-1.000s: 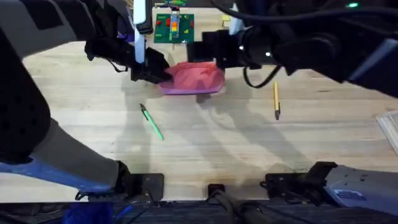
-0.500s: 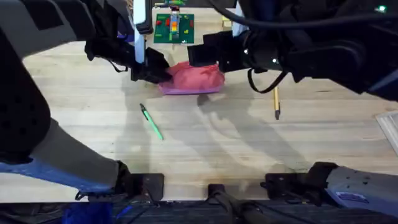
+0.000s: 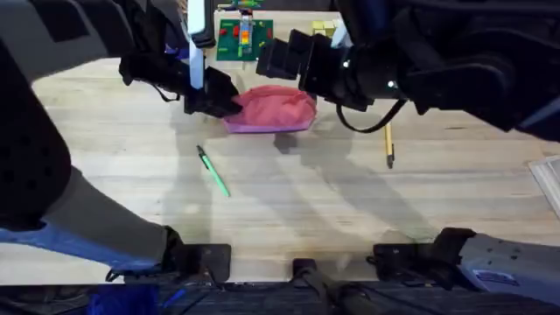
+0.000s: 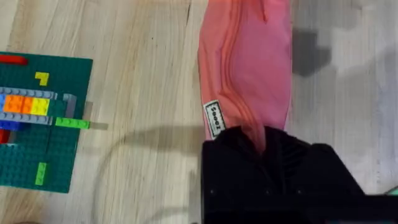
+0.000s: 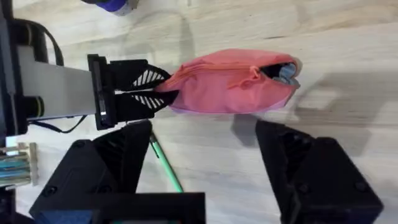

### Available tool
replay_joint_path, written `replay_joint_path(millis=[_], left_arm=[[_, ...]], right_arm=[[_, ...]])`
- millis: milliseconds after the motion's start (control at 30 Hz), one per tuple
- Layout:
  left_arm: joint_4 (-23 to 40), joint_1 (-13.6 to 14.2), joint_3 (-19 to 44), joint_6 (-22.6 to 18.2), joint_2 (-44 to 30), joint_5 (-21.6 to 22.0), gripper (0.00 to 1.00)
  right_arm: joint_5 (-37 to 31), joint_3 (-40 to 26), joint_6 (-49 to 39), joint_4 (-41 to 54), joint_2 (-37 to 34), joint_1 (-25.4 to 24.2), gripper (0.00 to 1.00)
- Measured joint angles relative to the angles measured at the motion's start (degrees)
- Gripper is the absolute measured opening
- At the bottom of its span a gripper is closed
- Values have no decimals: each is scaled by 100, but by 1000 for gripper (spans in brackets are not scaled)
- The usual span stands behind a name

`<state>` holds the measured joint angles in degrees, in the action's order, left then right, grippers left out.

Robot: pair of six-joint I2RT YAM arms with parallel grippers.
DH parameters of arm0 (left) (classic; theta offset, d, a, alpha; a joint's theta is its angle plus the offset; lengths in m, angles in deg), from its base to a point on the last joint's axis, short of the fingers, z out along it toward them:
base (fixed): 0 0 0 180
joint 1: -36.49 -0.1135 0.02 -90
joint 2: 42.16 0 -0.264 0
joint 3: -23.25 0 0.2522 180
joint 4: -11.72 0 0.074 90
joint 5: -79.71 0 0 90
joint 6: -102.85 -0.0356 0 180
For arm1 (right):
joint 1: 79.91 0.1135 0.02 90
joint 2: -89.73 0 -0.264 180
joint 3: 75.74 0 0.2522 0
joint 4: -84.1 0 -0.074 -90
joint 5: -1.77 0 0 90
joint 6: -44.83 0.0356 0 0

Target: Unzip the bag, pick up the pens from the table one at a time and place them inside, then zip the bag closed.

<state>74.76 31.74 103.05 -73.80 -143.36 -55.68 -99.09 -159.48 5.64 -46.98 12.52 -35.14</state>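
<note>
The right gripper [image 3: 273, 58] hung above the bag [image 3: 269, 109], fingers spread with nothing between them. The left gripper [image 3: 219, 99] pinched the bag's left end. Bare table [image 3: 306, 210] surrounded the green pen [image 3: 213, 171] and yellow pen [image 3: 388, 142].

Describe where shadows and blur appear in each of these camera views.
Overhead: both arms loom dark and blurred, soft shadows cross the table. Left wrist: a grey shadow lies beside the bag. Right wrist: the right gripper shows large, a shadow under the bag.
</note>
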Motion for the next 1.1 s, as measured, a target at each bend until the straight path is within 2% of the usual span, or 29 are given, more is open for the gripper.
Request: replay_joint_path(millis=[633,900,1100], left_arm=[[2,0,0,0,0,-2,43],[2,0,0,0,2,-2,43],[2,0,0,0,0,-2,43]], right_arm=[[17,0,284,94,-137,0,997],[-7,0,372,96,-777,0,998],[-53,0,574,77,-991,-33,998]])
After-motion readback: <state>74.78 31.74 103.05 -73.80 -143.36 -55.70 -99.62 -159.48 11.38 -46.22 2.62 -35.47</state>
